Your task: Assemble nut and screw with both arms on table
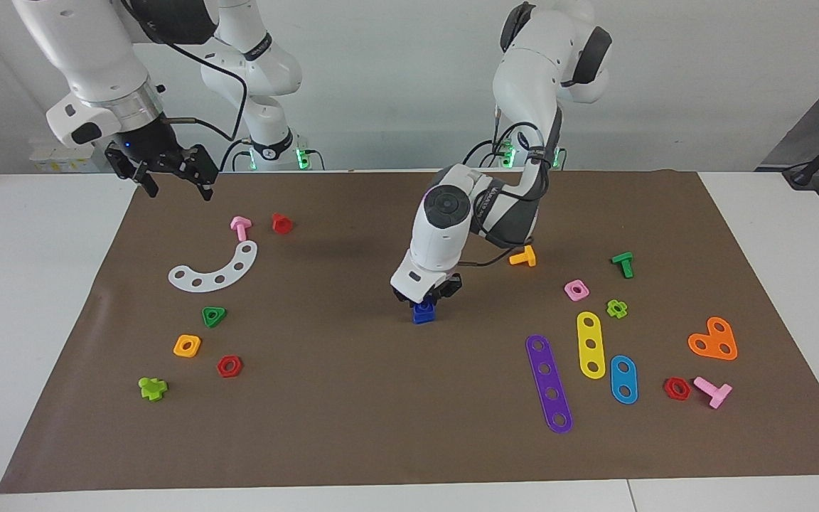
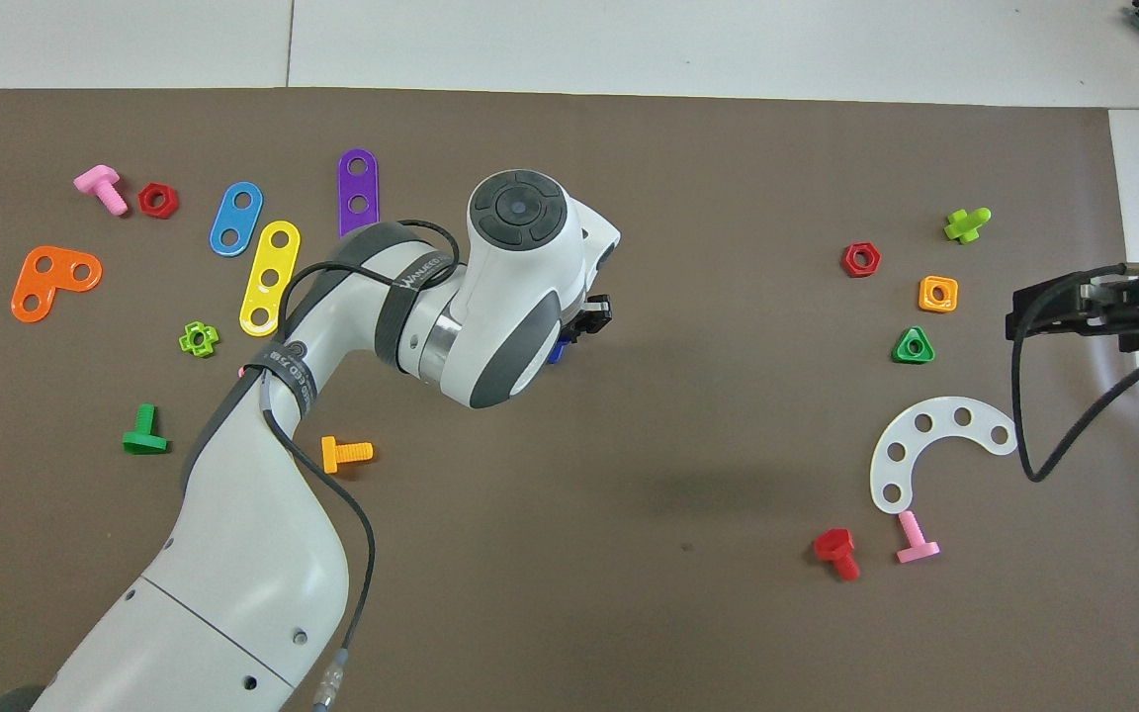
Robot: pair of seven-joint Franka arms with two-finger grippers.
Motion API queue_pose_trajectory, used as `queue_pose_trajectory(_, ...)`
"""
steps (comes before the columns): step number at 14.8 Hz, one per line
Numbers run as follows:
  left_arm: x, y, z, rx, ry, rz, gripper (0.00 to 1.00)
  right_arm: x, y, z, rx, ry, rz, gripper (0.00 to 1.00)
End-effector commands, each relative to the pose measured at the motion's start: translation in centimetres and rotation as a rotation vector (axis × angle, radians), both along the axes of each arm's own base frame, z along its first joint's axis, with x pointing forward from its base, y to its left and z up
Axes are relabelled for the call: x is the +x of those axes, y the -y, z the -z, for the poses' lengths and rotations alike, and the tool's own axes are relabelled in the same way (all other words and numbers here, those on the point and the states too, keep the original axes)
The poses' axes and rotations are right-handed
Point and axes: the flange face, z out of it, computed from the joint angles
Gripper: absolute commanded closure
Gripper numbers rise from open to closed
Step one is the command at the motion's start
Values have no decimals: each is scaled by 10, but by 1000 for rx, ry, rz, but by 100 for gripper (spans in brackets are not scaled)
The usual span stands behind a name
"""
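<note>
Left claw (image 1: 426, 298) tight on dark blue piece (image 1: 423, 311)

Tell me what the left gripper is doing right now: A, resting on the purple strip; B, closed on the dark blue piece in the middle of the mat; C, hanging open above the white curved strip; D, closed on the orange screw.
B: in the facing view the left gripper is down at the middle of the mat, shut on the dark blue piece.
</note>
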Motion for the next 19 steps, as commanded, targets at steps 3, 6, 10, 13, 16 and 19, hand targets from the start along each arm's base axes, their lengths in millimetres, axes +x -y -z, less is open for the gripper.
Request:
queue_pose_trajectory(3,-2,-7,-7,30,-43,-11,78,-2,0,0,19,2,4,0)
queue_pose_trajectory(6,-2,-2,-5,18,-11,-5,78,-2,0,0,19,2,4,0)
queue_pose_trajectory(10,-5,-1,4,8,5,-6,74,-2,0,0,19,2,4,0)
queue_pose_trajectory(13,-5,-1,8,1,15,-8,65,-2,0,0,19,2,4,0)
queue_pose_trajectory(16,-6,-1,10,-1,21,-8,48,-2,0,0,19,2,4,0)
queue_pose_trajectory(19,-6,-1,11,1,19,-8,29,-2,0,0,19,2,4,0)
